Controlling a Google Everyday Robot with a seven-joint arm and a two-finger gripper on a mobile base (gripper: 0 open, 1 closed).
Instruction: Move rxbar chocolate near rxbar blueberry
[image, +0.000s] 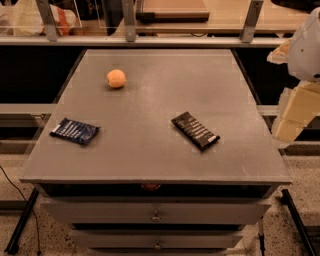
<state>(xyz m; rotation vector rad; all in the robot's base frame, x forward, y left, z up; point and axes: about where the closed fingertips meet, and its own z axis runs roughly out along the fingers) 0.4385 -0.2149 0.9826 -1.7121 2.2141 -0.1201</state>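
Note:
The rxbar chocolate (195, 130), a flat black wrapper with white text lines and a white end strip, lies diagonally on the grey table top (160, 95), right of centre. The rxbar blueberry (75, 131), a dark navy wrapper, lies near the table's left edge, well apart from the black bar. My gripper (292, 117) hangs off the table's right edge, pale and blocky, right of the rxbar chocolate and holding nothing that shows.
An orange round fruit (116, 78) sits at the back left of the table. Drawers (156, 215) are below the front edge. A metal rail and shelf (150, 30) run behind the table.

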